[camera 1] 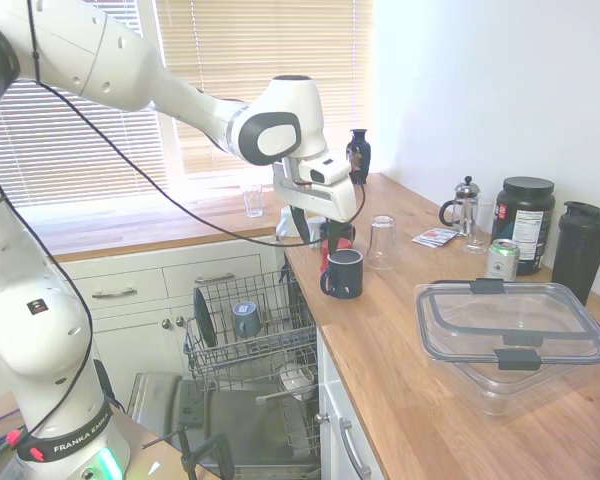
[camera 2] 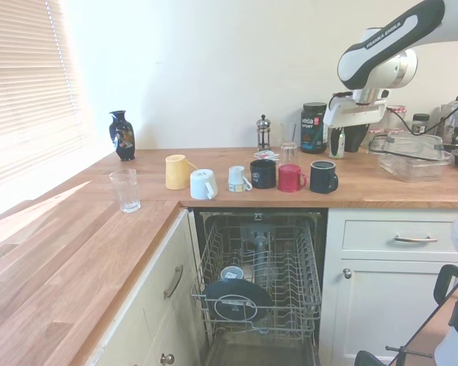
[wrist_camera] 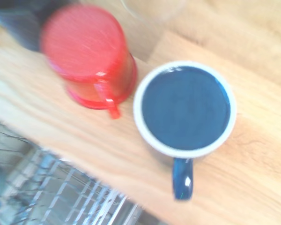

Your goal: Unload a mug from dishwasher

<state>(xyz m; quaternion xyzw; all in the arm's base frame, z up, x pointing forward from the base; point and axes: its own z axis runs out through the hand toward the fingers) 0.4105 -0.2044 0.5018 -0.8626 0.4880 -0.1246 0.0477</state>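
First exterior view: the mug (camera 1: 343, 273) is seen upside down on the wooden counter (camera 1: 450, 400), close to the counter's front edge above the open dishwasher (camera 1: 245, 335). The gripper (camera 1: 317, 226) is held above the mug, clear of it, with its fingers apart and nothing between them. A red mug (camera 1: 331, 246) is partly hidden just behind the dark one. A clear lidded box (camera 1: 508, 335) is noted further along the counter.

Second exterior view: the mug (camera 2: 323, 176) is found at the right end of a row of cups along the counter's front edge, just beside the red mug (camera 2: 291, 178). The gripper (camera 2: 345, 140) is seen raised above and behind it, fingers spread. The dishwasher rack (camera 2: 258, 278) is pulled out below.

Wrist view: the mug (wrist_camera: 185, 110) is shown from above, base upward, handle towards the counter's edge; the red mug (wrist_camera: 88, 56) is blurred beside it, not quite touching.
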